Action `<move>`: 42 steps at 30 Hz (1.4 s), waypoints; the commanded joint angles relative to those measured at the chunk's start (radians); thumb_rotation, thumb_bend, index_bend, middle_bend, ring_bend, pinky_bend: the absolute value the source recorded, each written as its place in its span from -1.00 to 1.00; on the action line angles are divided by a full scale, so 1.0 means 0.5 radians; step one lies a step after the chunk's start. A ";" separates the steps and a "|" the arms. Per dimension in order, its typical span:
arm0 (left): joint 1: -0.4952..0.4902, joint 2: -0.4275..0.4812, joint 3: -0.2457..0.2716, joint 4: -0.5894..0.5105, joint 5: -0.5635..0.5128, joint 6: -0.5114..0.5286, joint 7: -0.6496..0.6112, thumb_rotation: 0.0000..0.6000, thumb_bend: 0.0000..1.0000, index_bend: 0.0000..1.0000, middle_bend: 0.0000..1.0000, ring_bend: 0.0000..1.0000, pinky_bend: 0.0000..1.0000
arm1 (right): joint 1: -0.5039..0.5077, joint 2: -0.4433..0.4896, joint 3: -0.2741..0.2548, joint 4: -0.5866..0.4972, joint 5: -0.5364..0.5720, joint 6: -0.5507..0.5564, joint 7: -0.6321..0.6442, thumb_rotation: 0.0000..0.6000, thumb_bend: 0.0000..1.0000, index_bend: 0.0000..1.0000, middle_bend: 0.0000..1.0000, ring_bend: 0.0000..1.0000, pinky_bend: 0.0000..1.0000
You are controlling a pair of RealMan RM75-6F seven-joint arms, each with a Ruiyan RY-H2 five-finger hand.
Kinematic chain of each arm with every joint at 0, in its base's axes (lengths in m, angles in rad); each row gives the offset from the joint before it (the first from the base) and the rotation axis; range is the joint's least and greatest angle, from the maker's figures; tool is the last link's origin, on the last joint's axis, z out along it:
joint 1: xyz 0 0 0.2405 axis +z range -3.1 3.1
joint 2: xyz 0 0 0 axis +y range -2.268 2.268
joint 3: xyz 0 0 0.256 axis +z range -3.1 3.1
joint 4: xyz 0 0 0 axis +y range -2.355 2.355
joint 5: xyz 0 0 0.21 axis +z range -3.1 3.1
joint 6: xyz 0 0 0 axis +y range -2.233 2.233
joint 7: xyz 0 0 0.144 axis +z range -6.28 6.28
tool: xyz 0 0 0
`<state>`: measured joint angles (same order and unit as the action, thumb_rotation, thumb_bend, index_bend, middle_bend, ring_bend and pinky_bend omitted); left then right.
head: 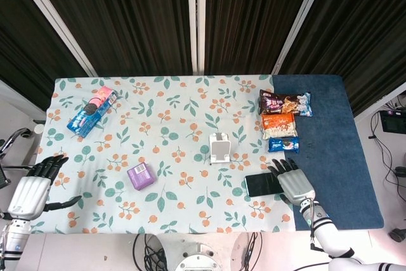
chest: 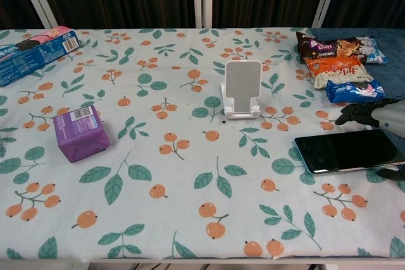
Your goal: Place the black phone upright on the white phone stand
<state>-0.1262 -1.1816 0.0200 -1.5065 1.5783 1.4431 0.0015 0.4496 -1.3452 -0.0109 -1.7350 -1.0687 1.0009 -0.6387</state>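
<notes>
The flat black glass-faced phone [head: 262,185] lies on the table, long axis left-to-right — the right hand [head: 290,181] hovers over its right end, fingers spread, empty, nearest by far.

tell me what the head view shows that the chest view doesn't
Only the head view shows the left robot hand, open off the table's left edge, and the whole right robot hand spread over the phone's right end. Only the chest view shows the purple box's barcode label and the stand's front lip up close. Both show the phone lying flat, the stand empty, the purple box, the blue cookie box, the snack packs and the right robot hand's fingertips.
</notes>
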 commanded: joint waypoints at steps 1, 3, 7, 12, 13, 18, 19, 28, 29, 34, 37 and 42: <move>-0.003 0.000 0.007 -0.005 0.002 -0.012 0.005 -0.42 -1.00 -0.78 -0.80 -0.79 -0.58 | 0.008 -0.004 -0.006 0.002 0.010 -0.001 -0.002 1.00 -0.65 -0.70 -1.00 -1.00 -1.00; -0.003 -0.002 0.010 -0.005 0.000 -0.018 0.006 -0.42 -1.00 -0.78 -0.80 -0.79 -0.58 | 0.015 -0.006 -0.007 0.003 0.016 0.000 -0.001 1.00 -0.65 -0.69 -1.00 -1.00 -1.00; -0.003 -0.005 0.013 -0.006 -0.008 -0.028 0.007 -0.41 -1.00 -0.78 -0.80 -0.79 -0.58 | 0.029 -0.008 -0.010 0.005 0.026 0.001 0.005 1.00 -0.65 -0.63 -1.00 -1.00 -1.00; -0.006 -0.006 0.014 -0.010 -0.006 -0.031 0.011 -0.42 -1.00 -0.78 -0.80 -0.79 -0.58 | 0.036 -0.014 -0.016 0.009 0.017 0.015 0.027 1.00 -0.65 -0.41 -1.00 -1.00 -1.00; -0.006 -0.006 0.014 -0.010 -0.007 -0.032 0.011 -0.42 -1.00 -0.78 -0.80 -0.79 -0.58 | 0.036 -0.015 -0.017 0.010 0.011 0.020 0.033 1.00 -0.65 -0.36 -1.00 -1.00 -1.00; -0.009 -0.006 0.012 -0.009 -0.010 -0.036 0.012 -0.43 -1.00 -0.78 -0.80 -0.79 -0.58 | 0.035 -0.017 -0.024 0.015 -0.005 0.030 0.067 1.00 -0.61 0.01 -1.00 -1.00 -1.00; -0.008 -0.006 0.012 -0.010 -0.011 -0.035 0.011 -0.42 -1.00 -0.78 -0.80 -0.79 -0.58 | 0.034 -0.015 -0.024 0.010 -0.007 0.029 0.084 1.00 -0.60 0.05 -1.00 -1.00 -1.00; -0.003 -0.004 0.012 -0.004 -0.014 -0.026 0.001 -0.41 -1.00 -0.78 -0.80 -0.79 -0.58 | 0.021 0.006 -0.038 0.009 -0.080 0.055 0.171 1.00 -0.43 0.22 -0.96 -0.99 -1.00; -0.003 -0.005 0.012 -0.002 -0.014 -0.027 0.000 -0.41 -1.00 -0.78 -0.80 -0.79 -0.58 | 0.019 0.006 -0.039 0.011 -0.084 0.060 0.174 1.00 -0.42 0.23 -0.92 -0.97 -1.00; -0.002 -0.006 0.013 0.003 -0.015 -0.026 -0.006 -0.42 -1.00 -0.78 -0.80 -0.79 -0.58 | 0.013 0.000 -0.043 0.026 -0.100 0.078 0.183 1.00 -0.36 0.28 -0.66 -0.67 -0.84; -0.001 -0.006 0.013 0.004 -0.015 -0.025 -0.008 -0.42 -1.00 -0.78 -0.80 -0.79 -0.58 | 0.010 -0.004 -0.043 0.030 -0.110 0.088 0.187 1.00 -0.35 0.29 -0.52 -0.53 -0.84; -0.002 -0.007 0.012 0.006 -0.016 -0.026 -0.012 -0.42 -1.00 -0.78 -0.80 -0.79 -0.58 | 0.006 -0.006 -0.039 0.034 -0.131 0.106 0.199 1.00 -0.34 0.30 -0.35 -0.37 -0.84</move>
<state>-0.1271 -1.1850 0.0260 -1.5035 1.5704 1.4300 -0.0046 0.4528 -1.3481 -0.0309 -1.7182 -1.1334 1.0535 -0.5401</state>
